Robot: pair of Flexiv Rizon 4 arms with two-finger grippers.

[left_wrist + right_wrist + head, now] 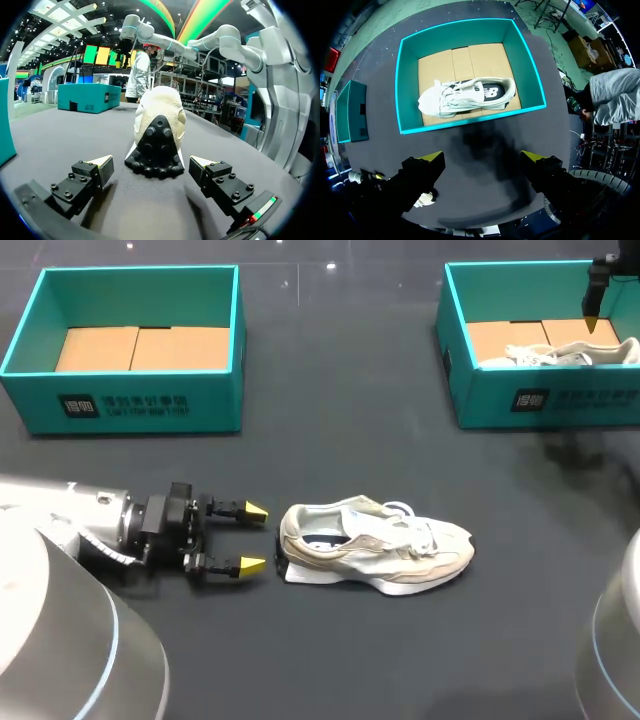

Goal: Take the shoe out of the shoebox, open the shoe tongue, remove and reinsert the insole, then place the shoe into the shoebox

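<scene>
While one shoe [375,545] lies out on the table [330,670], midway between the two boxes and well apart from both, the take-out step is judged complete for that item. Its heel faces the left gripper [255,538], its toe points toward the robot's right.

The left gripper sits low over the table just behind the heel. Its fingers are spread wide, wider than the heel, and hold nothing. No contact with the shoe is evident.

The right gripper [482,157] hangs above the right shoebox [540,405], likewise spread and empty. A second shoe [465,96] rests on the cardboard floor of that box. The left shoebox [120,405] contains only its cardboard base.

Whether the tongue is lifted or the insole disturbed cannot be settled from these views; a dark lining shows in the shoe's opening.

Assessment: the work stands at the start of shoe handling. The next move calls for the left gripper to advance and close on the heel, steadying it, with the right arm brought across for the tongue.
</scene>
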